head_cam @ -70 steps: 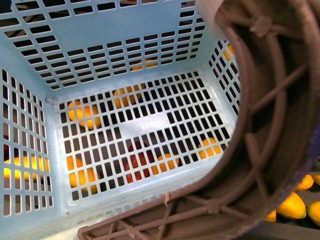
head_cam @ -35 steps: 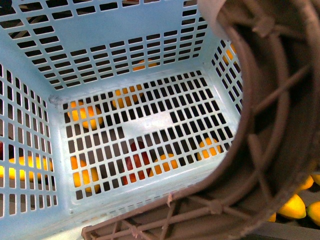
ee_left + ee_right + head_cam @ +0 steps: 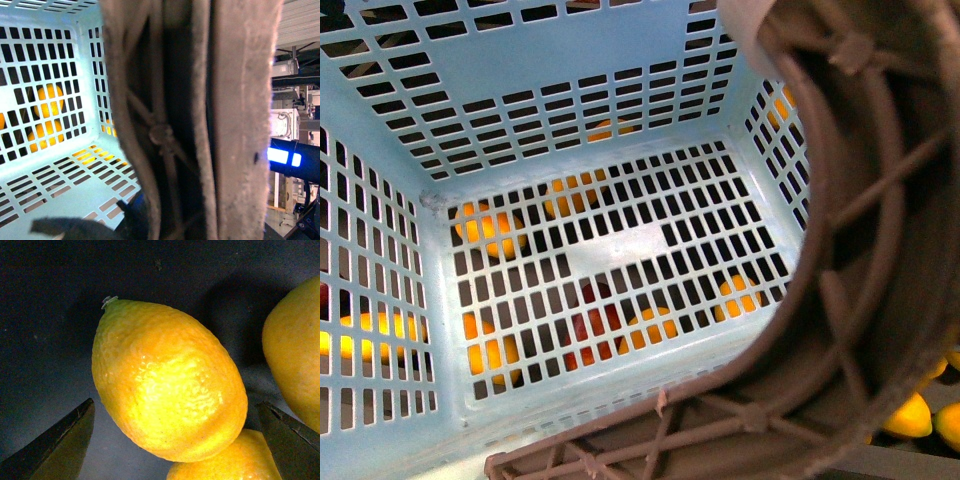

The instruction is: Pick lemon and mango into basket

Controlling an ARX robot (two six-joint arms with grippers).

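The right hand [image 3: 175, 402] hangs spread straight over the lemon [image 3: 165, 375], straddling it without touching; the fruit's long axis slants across the gap between its tips.

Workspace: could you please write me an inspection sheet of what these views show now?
Surface: dark top under the lemon.
Job's things: lemon lying on the top; basket holds nothing, handle close to the camera; mango not clearly told.
Clutter: yellow fruits beside the lemon; orange fruits and a red one seen through the basket floor.
Grippers: right gripper open, a fingertip each side of the lemon; left gripper only a dark blur, state unclear.
Cables: nothing seen.
Surroundings: blue light and pale equipment, blurred.
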